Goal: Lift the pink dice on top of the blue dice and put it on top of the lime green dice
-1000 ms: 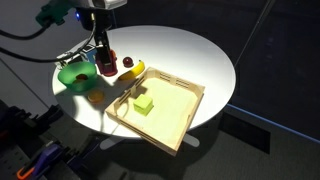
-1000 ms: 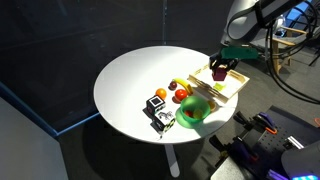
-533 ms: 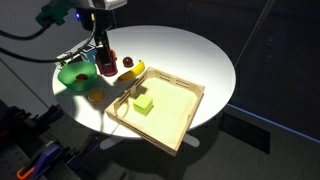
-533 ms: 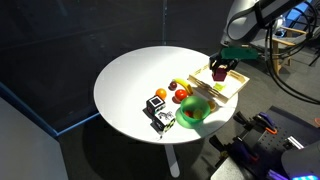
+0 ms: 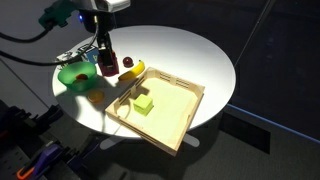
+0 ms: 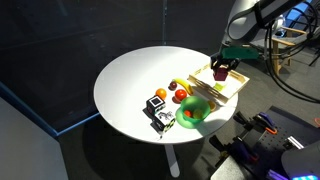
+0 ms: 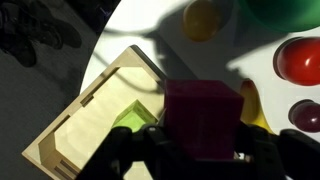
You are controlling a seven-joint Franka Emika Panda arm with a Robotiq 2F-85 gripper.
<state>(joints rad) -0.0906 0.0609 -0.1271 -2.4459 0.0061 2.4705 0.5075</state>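
Here the hand [image 7: 200, 148] clasps the smooth, cubic pink dice [image 7: 203, 112].

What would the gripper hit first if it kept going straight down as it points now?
Probably the white table between the wooden tray and the orange fruit; the held pink dice hides the exact spot.

In both exterior views my arm [image 5: 100, 32] reaches down from the top edge of the frame. Its last links are close to vertical and my gripper [image 5: 106, 64] points straight down. The jaws are closed on the pink dice [image 7: 202, 118]. In the wrist view my dark fingers [image 7: 148, 150] rise from the bottom edge, one on each side of the dice. They press against its left and right faces, and the dice fills the gap between them.
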